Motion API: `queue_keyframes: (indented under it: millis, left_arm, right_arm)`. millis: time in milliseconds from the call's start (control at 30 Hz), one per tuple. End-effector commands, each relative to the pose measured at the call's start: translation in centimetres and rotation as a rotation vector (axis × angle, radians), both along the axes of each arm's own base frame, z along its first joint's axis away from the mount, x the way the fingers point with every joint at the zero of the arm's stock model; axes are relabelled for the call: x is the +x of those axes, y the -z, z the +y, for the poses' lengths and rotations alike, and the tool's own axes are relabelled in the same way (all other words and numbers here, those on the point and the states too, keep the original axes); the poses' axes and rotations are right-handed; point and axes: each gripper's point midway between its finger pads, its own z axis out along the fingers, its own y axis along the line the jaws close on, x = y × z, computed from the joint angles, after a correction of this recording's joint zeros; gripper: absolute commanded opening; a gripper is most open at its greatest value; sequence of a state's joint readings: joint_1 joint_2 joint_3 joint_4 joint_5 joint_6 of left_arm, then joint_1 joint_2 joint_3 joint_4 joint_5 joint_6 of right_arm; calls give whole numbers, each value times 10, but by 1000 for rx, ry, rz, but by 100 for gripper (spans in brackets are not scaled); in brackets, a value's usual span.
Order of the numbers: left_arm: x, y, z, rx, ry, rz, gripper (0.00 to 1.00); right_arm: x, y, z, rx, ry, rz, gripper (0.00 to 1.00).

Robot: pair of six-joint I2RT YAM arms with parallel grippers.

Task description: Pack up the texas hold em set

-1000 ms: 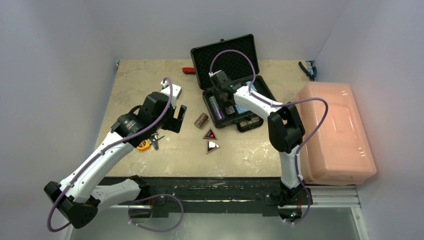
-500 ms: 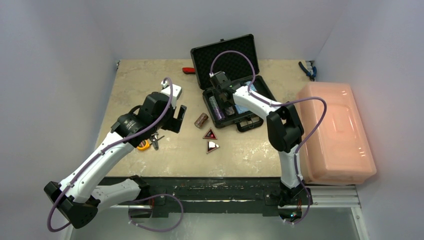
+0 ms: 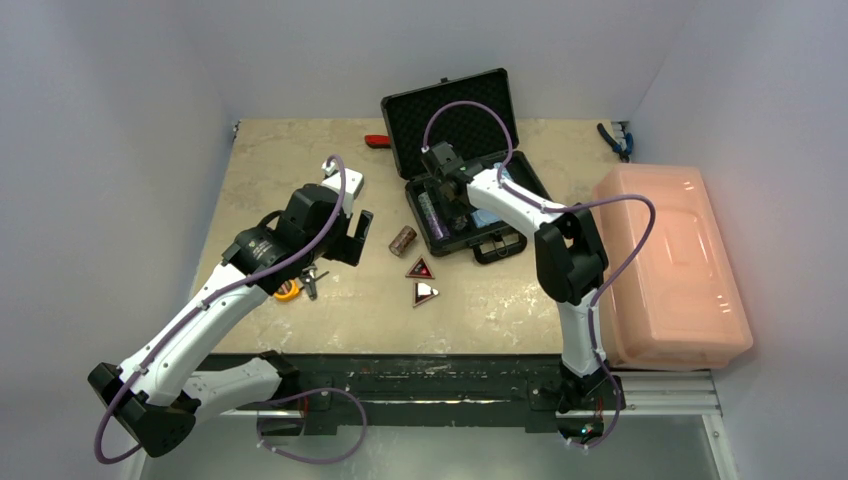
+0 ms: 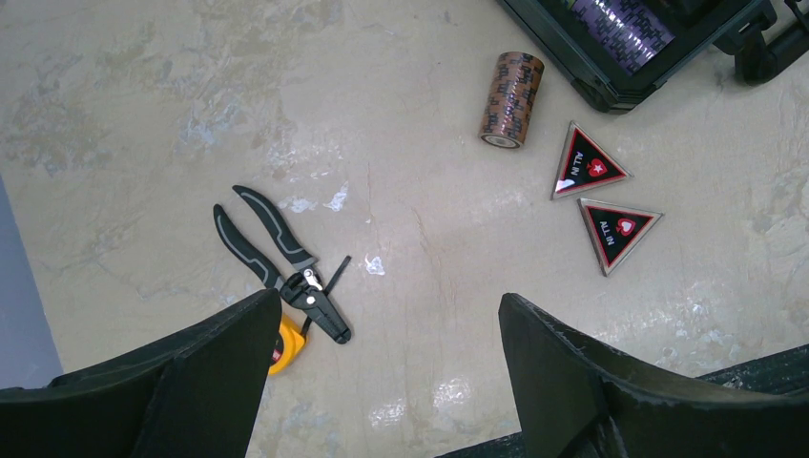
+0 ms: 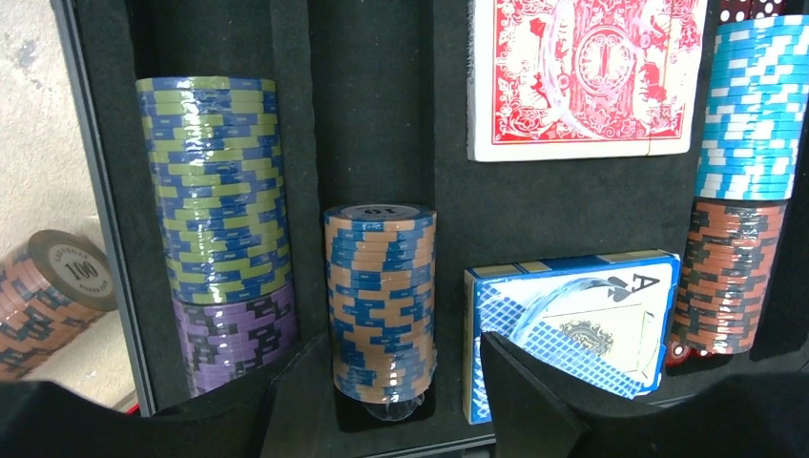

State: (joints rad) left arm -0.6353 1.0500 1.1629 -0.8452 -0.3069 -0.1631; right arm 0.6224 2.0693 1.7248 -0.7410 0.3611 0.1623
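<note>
The black case (image 3: pixel 470 120) lies open at the back of the table. My right gripper (image 3: pixel 447 203) hangs over its foam tray, open, its fingers either side of a brown-and-blue chip stack (image 5: pixel 380 305) that sits in the middle slot with a gap on the right. Beside it are a green-and-blue stack (image 5: pixel 212 181), a purple stack (image 5: pixel 229 339), a red deck (image 5: pixel 582 76) and a blue deck (image 5: pixel 572 329). A brown chip roll (image 3: pixel 402 239) and two triangular markers (image 3: pixel 421 267) (image 3: pixel 425 292) lie on the table. My left gripper (image 3: pixel 345 235) is open over bare table.
Black pliers (image 4: pixel 281 262) and a yellow tape measure (image 4: pixel 282 346) lie by my left gripper's left finger. A large pink bin (image 3: pixel 670 265) fills the right side. A red-handled tool (image 3: pixel 377 141) and blue pliers (image 3: pixel 615 140) lie at the back edge.
My right gripper's jaws have spread apart from the brown-and-blue chip stack, which stays in its slot. The left arm has not moved.
</note>
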Motion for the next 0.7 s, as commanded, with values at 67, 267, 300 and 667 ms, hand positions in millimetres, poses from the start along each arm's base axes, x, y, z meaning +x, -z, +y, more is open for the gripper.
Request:
queue_keyframes:
  millis: [67, 267, 300, 667]
  left_arm:
    - [5, -5, -1, -4, 4, -33, 84]
    - [5, -4, 0, -2, 4, -33, 84]
    - [5, -4, 0, -1, 4, -33, 84]
    - [4, -3, -3, -7, 12, -25, 83]
  right_arm:
    - [6, -39, 12, 70, -16, -47, 61]
    - [20, -50, 25, 110, -20, -84, 57]
    - [23, -51, 27, 114, -19, -88, 57]
    - [47, -51, 40, 140, 0, -111, 48]
